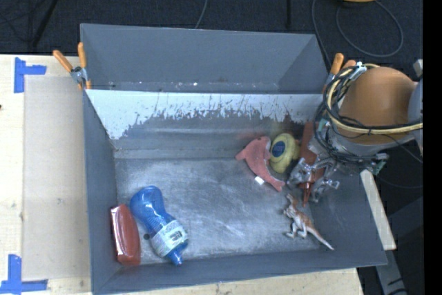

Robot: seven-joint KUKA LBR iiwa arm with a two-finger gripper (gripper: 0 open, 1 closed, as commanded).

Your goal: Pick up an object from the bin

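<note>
Camera view puts our tool (pixel 312 182) at right, beside a yellow-blue ball (pixel 283 151) next to a pink toy dolphin; its opening we cannot tell. We judge the ball light, slippery: grip its middle.

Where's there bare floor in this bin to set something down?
Widest free patch: the bin has its middle floor bare, between the blue bottle and the pink toy dolphin. The far-left corner beyond the bottle and red block is bare too. Crowded at right: toy dolphin, yellow-green ball, toy dinosaur and gripper sit close together.
</note>
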